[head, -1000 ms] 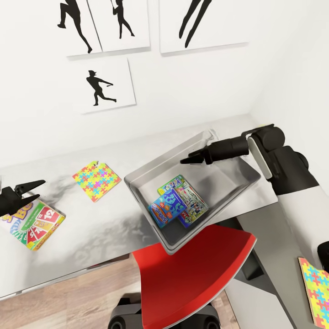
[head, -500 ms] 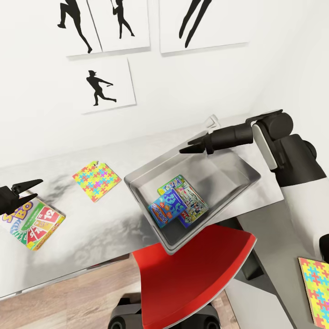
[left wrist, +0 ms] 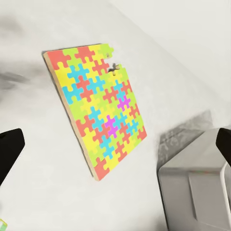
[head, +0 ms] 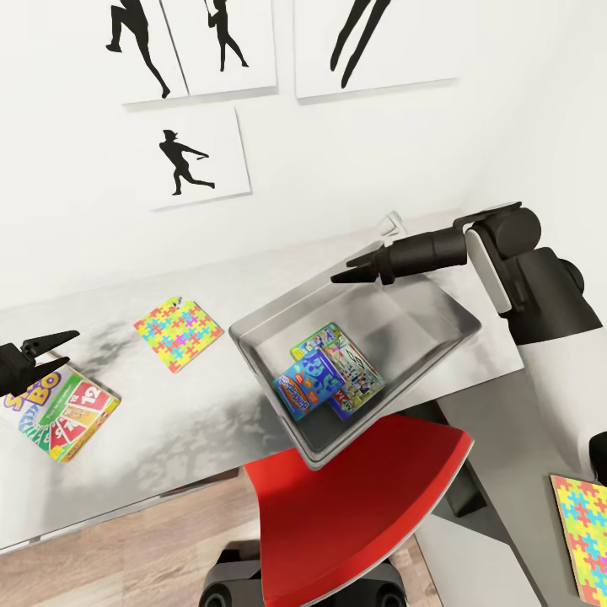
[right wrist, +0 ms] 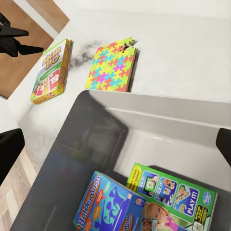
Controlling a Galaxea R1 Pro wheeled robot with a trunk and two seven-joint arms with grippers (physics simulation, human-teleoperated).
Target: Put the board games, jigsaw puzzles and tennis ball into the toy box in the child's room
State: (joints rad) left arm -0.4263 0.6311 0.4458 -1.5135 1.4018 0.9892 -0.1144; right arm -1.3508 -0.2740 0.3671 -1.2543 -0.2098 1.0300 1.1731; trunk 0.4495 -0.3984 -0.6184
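The shallow light-grey open-top toy box sits on the long light-grey table, holding two flat printed game boxes, a mostly blue one overlapping a white-green one. The right gripper hovers above the box's far rim with its black fingers spread apart and empty. Further along the table lies a multicoloured jigsaw puzzle square, and near the edge a green-red-yellow numbered game box. The left gripper hangs just above that box, fingers parted, gripping nothing. A second puzzle square rests on the grey desk section.
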